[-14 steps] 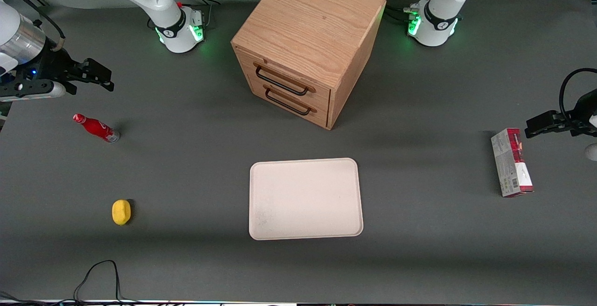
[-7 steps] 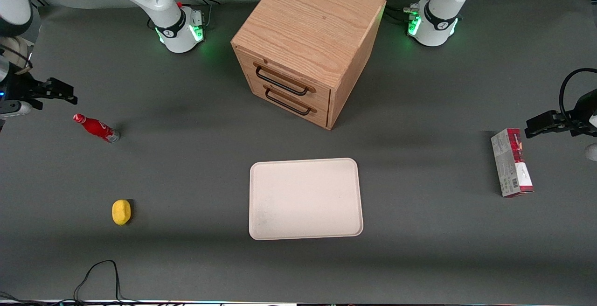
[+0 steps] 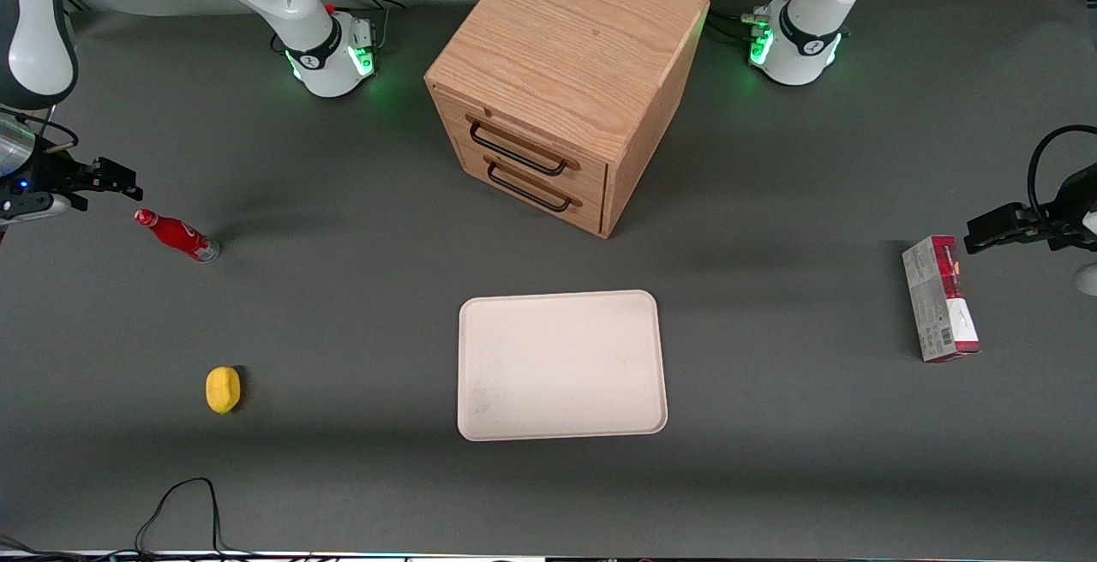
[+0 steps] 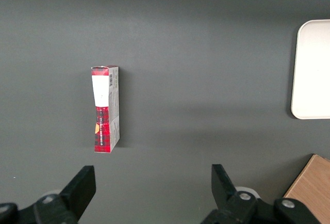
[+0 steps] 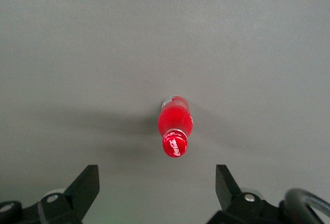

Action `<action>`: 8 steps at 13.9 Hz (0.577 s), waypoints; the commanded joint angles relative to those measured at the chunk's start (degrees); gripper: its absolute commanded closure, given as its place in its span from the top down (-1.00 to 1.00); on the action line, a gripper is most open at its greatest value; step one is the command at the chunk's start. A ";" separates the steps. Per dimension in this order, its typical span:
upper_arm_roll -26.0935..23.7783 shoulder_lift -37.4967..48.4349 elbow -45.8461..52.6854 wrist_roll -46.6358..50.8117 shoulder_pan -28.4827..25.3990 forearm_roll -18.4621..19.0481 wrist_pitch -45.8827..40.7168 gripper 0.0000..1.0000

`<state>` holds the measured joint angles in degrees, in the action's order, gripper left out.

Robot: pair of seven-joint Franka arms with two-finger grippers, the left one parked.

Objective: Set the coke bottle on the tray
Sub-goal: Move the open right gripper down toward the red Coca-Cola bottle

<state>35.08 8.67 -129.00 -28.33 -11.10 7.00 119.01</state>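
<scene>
The coke bottle [image 3: 176,235] [image 5: 175,126] is a small red bottle with a red cap, standing upright on the grey table toward the working arm's end. My right gripper [image 3: 118,181] [image 5: 155,176] hangs above the table just beside the bottle's cap, a little farther from the front camera. It is open and holds nothing, with both black fingers apart from the bottle. The cream-white tray [image 3: 561,365] [image 4: 313,69] lies flat and bare near the table's middle, nearer the front camera than the cabinet.
A wooden cabinet [image 3: 566,91] with two drawers stands at mid-table. A small yellow object [image 3: 223,389] lies nearer the front camera than the bottle. A red-and-grey carton [image 3: 940,298] [image 4: 105,110] lies toward the parked arm's end. A black cable [image 3: 184,502] loops at the front edge.
My gripper has swung toward the working arm's end of the table and closer to the bottle's cap. The bottle and tray have not moved.
</scene>
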 commanded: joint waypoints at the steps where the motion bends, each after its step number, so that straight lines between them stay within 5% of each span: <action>1: 0.52 0.20 -1.42 -0.85 -0.59 1.35 1.31 1.00; 8: 3.86 -3.39 -8.46 -4.54 -0.59 2.58 16.42 1.00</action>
<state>38.48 7.14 -136.31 -31.99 -11.23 8.45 132.12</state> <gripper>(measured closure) 0.000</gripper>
